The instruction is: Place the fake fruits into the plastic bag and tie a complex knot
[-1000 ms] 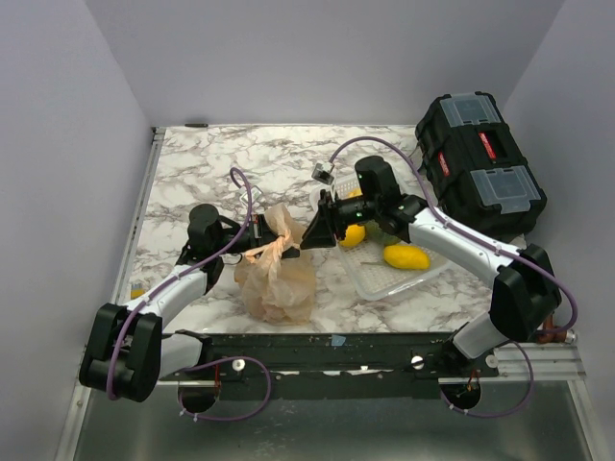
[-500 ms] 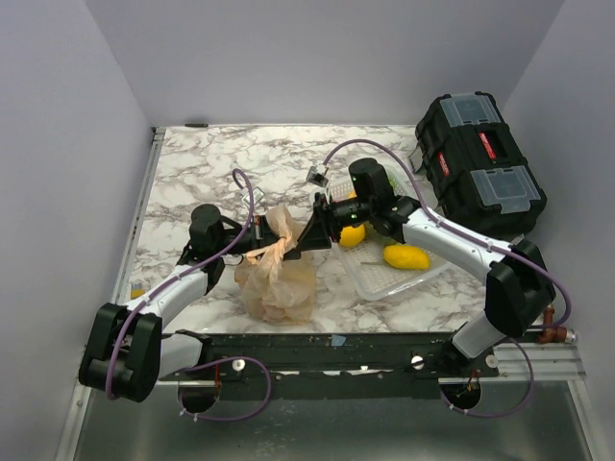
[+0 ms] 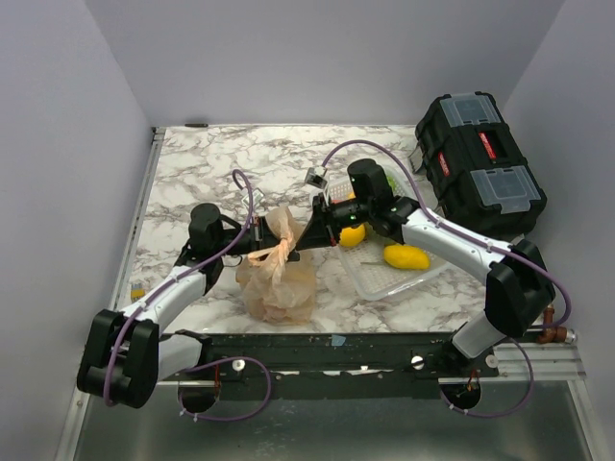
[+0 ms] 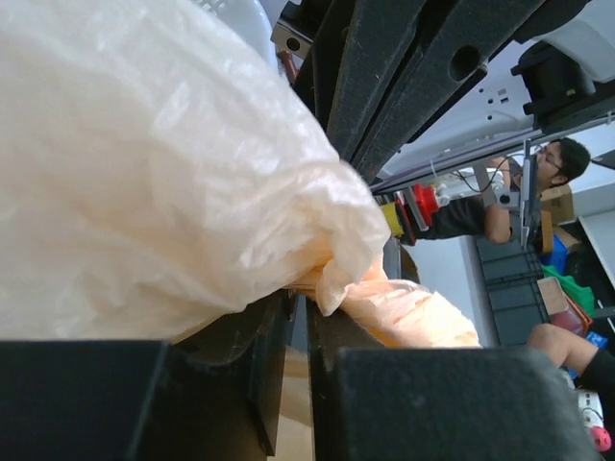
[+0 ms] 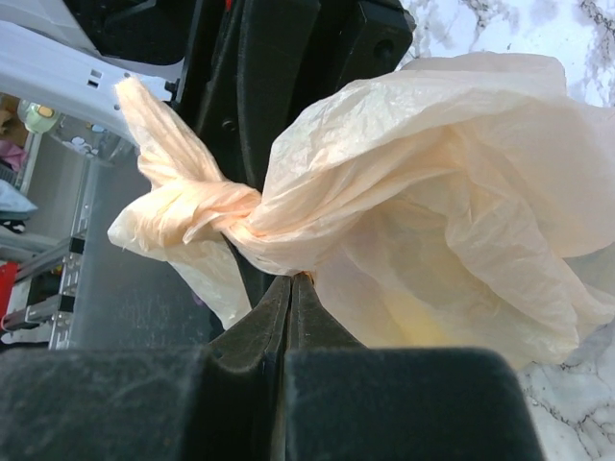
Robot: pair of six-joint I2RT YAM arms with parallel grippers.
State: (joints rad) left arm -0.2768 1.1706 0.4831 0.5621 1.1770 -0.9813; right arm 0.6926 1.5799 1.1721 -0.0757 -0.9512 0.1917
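Note:
The pale-orange plastic bag (image 3: 279, 283) stands on the marble table (image 3: 211, 163) between my arms, its neck bunched into a twisted knot (image 3: 280, 249). My left gripper (image 3: 259, 254) is starting to open at a handle strip at the knot's left side; the plastic fills the left wrist view (image 4: 144, 173) above the gripper (image 4: 296, 300). My right gripper (image 3: 294, 253) is shut on the bag plastic just right of the knot; in the right wrist view the gripper (image 5: 291, 279) pinches a fold below the knot (image 5: 226, 206) and the bag (image 5: 452, 192). A faint yellow shape shows through the bag.
A clear tray (image 3: 389, 279) right of the bag holds a yellow mango (image 3: 406, 256); another yellow fruit (image 3: 352, 235) lies partly under my right arm. A black toolbox (image 3: 480, 163) stands at the back right. The table's left edge has a metal rail.
My right gripper has closed on the bag. The knot and the bag's neck have shifted slightly down. The left arm has barely moved.

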